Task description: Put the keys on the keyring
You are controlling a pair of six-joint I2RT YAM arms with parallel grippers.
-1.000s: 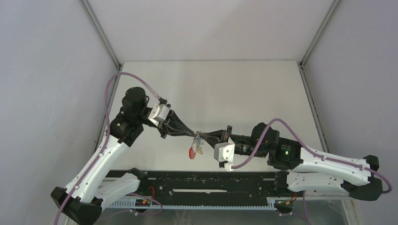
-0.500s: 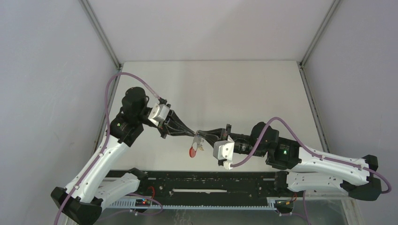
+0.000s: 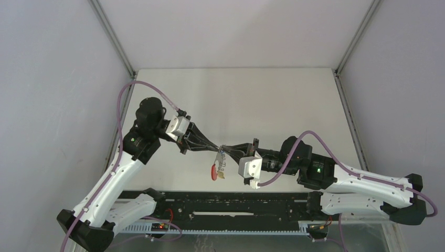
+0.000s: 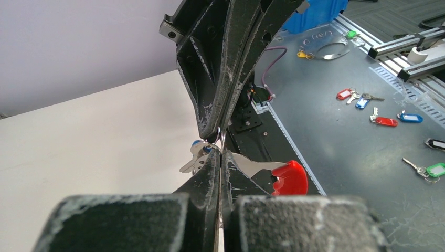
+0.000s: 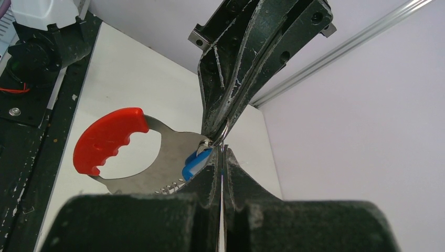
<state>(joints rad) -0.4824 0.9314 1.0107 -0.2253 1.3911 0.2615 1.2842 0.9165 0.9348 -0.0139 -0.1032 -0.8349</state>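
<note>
Both jaws are clamped tip to tip: left gripper (image 3: 217,149) seemingly pinching the keyring (image 3: 214,169), right gripper (image 3: 225,149) the blue key (image 5: 193,164) beside it. Thread slowly, without tugging.

Keyring (image 5: 176,152): finished in grey metal, banded in red. Key tag (image 5: 193,164) beside keyring: coloured blue. Table (image 3: 252,100) beneath keyring: seen as plain off-white.

left claw (image 3: 216,149) and right claw (image 3: 226,148) tip to tip, keyring (image 3: 216,165) hanging beneath them
</note>
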